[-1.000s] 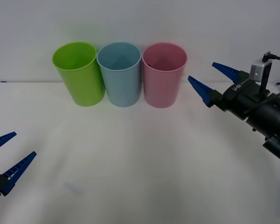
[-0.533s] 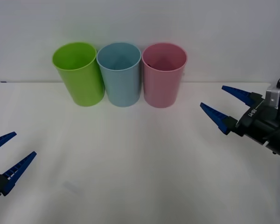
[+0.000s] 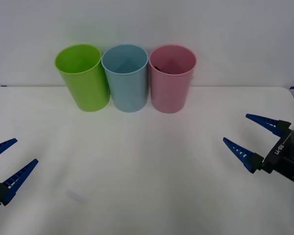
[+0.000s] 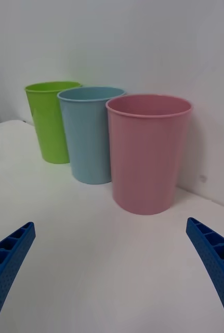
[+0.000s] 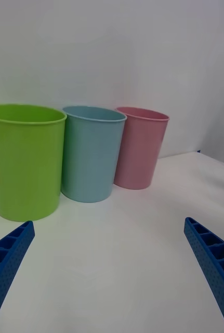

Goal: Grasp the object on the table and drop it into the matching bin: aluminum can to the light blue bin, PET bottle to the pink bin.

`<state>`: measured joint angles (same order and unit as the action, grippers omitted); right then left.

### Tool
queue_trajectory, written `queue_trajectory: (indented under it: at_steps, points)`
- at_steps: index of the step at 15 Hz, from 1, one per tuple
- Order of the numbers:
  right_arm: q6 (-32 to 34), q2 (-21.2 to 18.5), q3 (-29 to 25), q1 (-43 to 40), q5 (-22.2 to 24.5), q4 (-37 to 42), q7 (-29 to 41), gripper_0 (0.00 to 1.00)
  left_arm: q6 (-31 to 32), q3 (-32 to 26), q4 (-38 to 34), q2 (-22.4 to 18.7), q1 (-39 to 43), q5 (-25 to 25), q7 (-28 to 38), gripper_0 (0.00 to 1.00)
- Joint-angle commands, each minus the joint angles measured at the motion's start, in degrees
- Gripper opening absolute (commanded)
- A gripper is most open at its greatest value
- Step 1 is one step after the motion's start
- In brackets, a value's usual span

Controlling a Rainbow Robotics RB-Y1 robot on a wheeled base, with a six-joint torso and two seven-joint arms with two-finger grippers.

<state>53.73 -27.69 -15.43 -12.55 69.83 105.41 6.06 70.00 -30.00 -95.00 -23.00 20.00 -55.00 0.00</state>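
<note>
The pink bin (image 3: pixel 172 81) stands at the right end of a row at the back of the white table (image 3: pixel 147 161), with the light blue bin (image 3: pixel 126 78) touching it on its left. The PET bottle is hidden; a small dark patch (image 3: pixel 155 66) shows just inside the pink bin's rim, and I cannot tell what it is. My right gripper (image 3: pixel 235 128) hovers open and empty over the table's right side, well in front of and to the right of the pink bin (image 4: pixel 149 153). My left gripper (image 3: pixel 26 150) waits open at the near left.
A lime green bin (image 3: pixel 83 77) stands at the left end of the row, beside the light blue one. A plain pale wall rises close behind the bins. The tabletop's right edge lies near my right arm.
My right gripper has drawn back from beside the pink bin's rim, lower and toward the table's near right, staying open. The left arm has not moved.
</note>
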Motion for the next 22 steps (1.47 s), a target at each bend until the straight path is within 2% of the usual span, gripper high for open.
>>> queue_trajectory:
  at_steps: [1, 6, 13, 22]
  points:
    - [1.56, 0.01, -0.91, -3.18, -0.40, 0.06, -2.28, 1.00, 0.00, 0.00, 0.00, 0.00, 0.00, 0.00, 0.00, 1.00]
    - [5.42, 0.01, -3.20, -8.80, -1.80, -0.03, -4.83, 1.00, 0.00, 0.00, 0.00, 0.00, 0.00, 0.00, 0.00, 1.00]
    - [7.01, 0.19, -3.73, -15.75, -4.79, -0.03, -8.61, 1.00, 0.00, 0.00, 0.00, 0.00, 0.00, 0.00, 0.00, 1.00]
    - [8.68, 2.47, -4.87, -17.68, -5.14, -0.03, -12.30, 1.00, 0.00, 0.00, 0.00, 0.00, 0.00, 0.00, 0.00, 1.00]
